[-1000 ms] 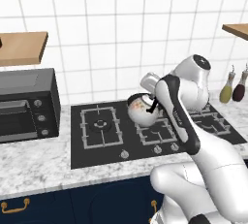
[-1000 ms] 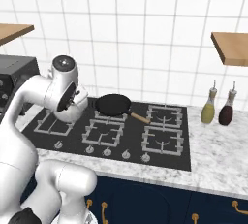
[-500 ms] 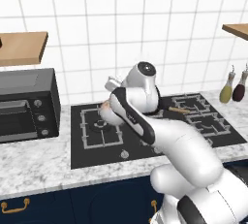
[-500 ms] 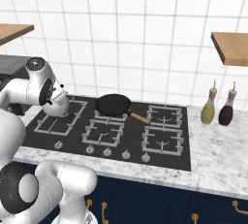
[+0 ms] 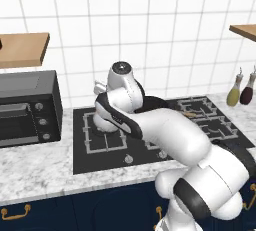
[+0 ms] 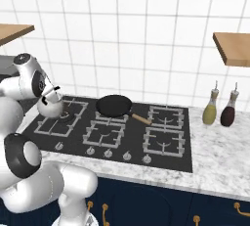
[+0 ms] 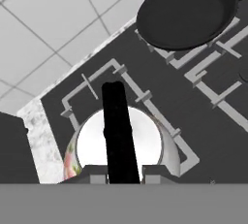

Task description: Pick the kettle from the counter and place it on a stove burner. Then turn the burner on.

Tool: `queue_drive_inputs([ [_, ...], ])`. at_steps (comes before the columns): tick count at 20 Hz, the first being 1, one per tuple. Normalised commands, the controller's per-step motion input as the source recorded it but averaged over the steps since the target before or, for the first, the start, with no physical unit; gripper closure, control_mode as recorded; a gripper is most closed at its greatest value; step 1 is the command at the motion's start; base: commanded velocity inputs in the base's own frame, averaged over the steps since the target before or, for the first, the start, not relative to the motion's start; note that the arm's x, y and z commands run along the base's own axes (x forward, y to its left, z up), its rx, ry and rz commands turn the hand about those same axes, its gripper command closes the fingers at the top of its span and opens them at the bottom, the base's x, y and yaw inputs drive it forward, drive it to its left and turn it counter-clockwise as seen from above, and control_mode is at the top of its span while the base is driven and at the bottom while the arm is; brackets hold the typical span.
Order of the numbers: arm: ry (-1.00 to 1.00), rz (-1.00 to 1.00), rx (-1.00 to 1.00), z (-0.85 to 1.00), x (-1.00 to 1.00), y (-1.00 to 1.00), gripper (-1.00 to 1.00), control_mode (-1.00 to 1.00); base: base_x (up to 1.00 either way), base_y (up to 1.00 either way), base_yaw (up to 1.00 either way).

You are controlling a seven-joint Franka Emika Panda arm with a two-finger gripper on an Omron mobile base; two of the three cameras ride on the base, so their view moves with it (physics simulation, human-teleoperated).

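Observation:
The small white-silver kettle (image 6: 50, 107) sits low over the large left stove burner (image 6: 62, 118), still held in the air above its square grate. In the hand view I look straight down on the kettle (image 7: 92, 143) and the grate (image 7: 145, 97) around it. My gripper (image 7: 125, 174) is shut on the kettle's black arched handle (image 7: 118, 126), and it also shows above the kettle (image 6: 52, 92) in the right base view. From the left base camera my arm hides most of the kettle (image 5: 101, 123) and burner (image 5: 107, 142). The marbled counter (image 6: 215, 161) runs along the front.
A black frying pan (image 6: 114, 105) rests on the middle rear burner, right of the kettle. A black oven (image 5: 27, 107) stands left of the stove. Two bottles (image 6: 211, 110) (image 6: 228, 112) are on the counter at the right. Knobs (image 6: 107, 152) line the stove's front edge.
My arm has swung left across the stove, carrying the kettle from above the middle burners to above the large left burner.

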Motion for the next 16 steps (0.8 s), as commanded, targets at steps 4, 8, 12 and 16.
queue_drive_inputs([
  [4, 0.00, 0.00, -0.07, -0.47, 0.34, 0.00, 1.00, -1.00, 0.00, 0.00, 0.00],
  [8, 0.08, 0.00, -0.10, -0.22, 0.27, 0.00, 1.00, -1.00, 0.00, 0.00, 0.00],
  [12, 0.06, 0.00, -0.16, -0.31, 0.11, 0.09, 1.00, -1.00, 0.00, 0.00, 0.00],
  [16, 0.00, -0.03, -0.08, -0.09, 0.32, 0.27, 1.00, -1.00, 0.00, 0.00, 0.00],
])
